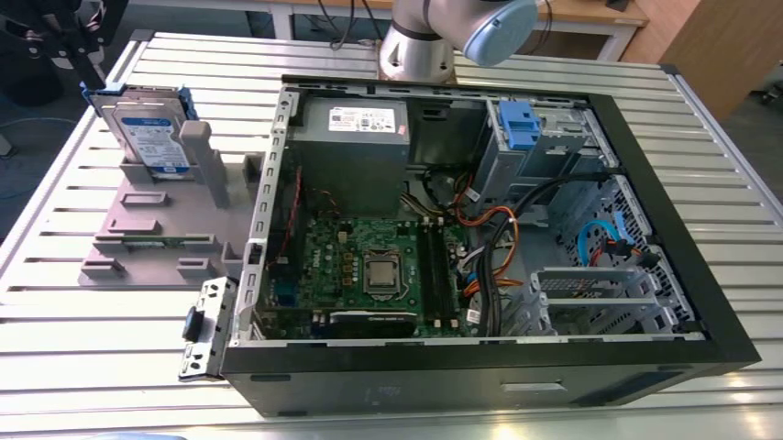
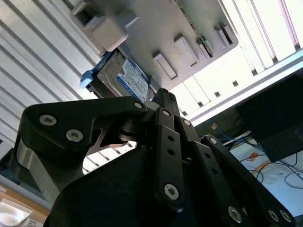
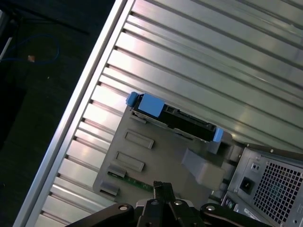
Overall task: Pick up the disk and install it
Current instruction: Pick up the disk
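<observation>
Silver disk [image 1: 149, 128] stands on edge in the grey holder [image 1: 153, 215], to the exterior view's left of the case [image 1: 428, 385]. The gripper [image 3: 161, 186] is clear of it, fingertips pressed together, grasping nothing.

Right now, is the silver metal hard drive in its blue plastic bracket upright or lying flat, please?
Upright: the silver hard drive stands on edge in the grey plastic stand.

The exterior view looks steeply down from well back on the open computer case [image 1: 465, 385] and slatted table [image 1: 98, 367], with the grey holder [image 1: 135, 229] at its left. Both wrist views look from nearer, past the gripper [image 2: 163, 97], at that same holder and its disk [image 3: 180, 120].
</observation>
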{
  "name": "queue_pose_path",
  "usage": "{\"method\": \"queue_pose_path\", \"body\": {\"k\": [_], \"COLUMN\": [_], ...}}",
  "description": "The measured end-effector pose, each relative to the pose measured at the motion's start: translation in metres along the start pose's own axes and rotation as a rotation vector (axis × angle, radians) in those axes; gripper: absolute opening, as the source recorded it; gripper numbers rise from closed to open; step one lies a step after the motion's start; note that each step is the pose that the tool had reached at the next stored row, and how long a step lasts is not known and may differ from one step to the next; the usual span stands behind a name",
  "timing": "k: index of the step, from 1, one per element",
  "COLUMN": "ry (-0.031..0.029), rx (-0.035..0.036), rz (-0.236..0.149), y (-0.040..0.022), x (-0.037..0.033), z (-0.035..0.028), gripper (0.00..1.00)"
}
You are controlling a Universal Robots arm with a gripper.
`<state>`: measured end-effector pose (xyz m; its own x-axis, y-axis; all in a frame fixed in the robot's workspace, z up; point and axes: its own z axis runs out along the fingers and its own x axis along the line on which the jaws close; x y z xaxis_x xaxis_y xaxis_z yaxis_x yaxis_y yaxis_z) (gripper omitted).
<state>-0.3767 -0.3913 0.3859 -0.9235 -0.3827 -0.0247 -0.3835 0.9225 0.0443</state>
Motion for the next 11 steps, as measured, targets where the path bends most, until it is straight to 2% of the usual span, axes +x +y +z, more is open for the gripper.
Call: {"method": "queue_pose_path", "body": {"k": [11], "ry": [0.0009], "rx": [-0.0005], "rz": [-0.019], "y": [0.0], "x": [0.0], "z": [0.0], "gripper": [0.11]}}
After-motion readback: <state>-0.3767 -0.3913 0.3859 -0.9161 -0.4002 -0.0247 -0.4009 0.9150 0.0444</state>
